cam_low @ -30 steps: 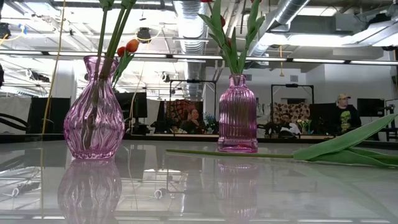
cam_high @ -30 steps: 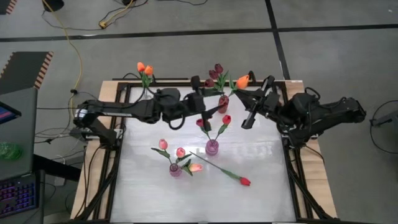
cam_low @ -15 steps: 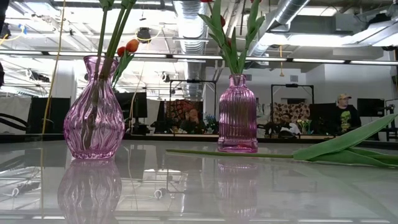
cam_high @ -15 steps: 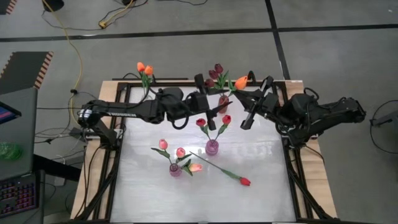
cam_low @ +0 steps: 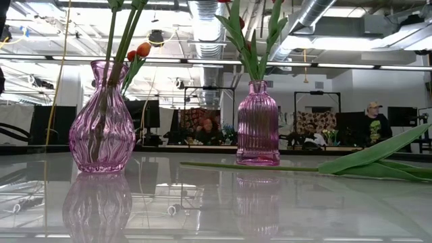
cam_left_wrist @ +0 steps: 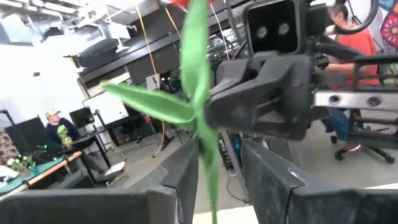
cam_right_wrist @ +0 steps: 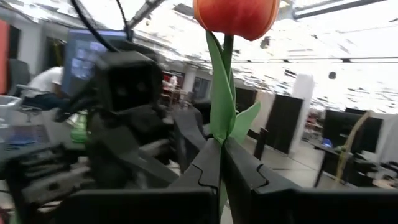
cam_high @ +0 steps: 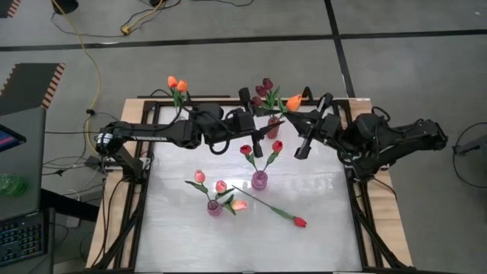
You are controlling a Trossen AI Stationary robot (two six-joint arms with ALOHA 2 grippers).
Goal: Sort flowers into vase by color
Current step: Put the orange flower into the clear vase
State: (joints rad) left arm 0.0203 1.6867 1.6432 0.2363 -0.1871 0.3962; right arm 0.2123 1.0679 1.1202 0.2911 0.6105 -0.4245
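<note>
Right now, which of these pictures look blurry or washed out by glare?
Left wrist view: the green tulip stem and the dark arm behind are smeared. Right wrist view: ceiling lights blow out behind the orange tulip head. High view: sheen on the white tabletop.

There are no words, numbers or signs here that can be read. The dark arms may have small light marks on them. They are too tiny to make out.

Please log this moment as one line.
right gripper: shut on orange tulip | left gripper: fingers around its stem, closing | handover
</note>
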